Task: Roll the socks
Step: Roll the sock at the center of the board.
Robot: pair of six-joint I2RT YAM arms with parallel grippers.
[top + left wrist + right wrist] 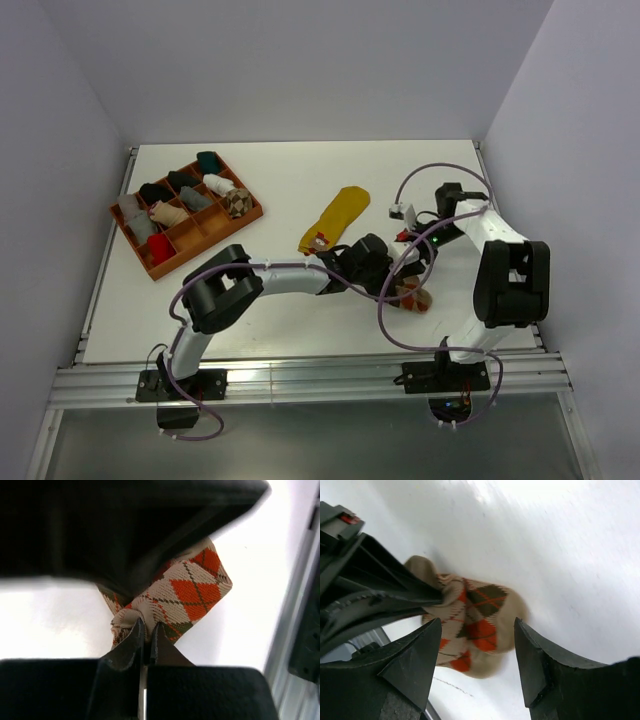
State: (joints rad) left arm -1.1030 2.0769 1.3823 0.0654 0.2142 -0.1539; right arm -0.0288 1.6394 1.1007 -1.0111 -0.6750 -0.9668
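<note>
An orange-brown-cream argyle sock [412, 295] lies bundled near the table's front, right of centre. My left gripper [147, 625] is shut on a fold of the argyle sock [190, 592]. My right gripper [479, 625] is open, its jaws wide on either side of the argyle sock [477, 625] without touching it; in the top view the right gripper [415, 262] sits just above it. A plain mustard yellow sock [336, 217] with a small red label lies flat mid-table. A brown-and-cream argyle bundle [237, 201] sits in the tray.
An orange-brown divided tray [250, 213] at the back left holds several small black, grey, white, teal and red bundles. The table's front edge and metal rail [300, 375] run close in front of the argyle sock. Cables loop around both arms.
</note>
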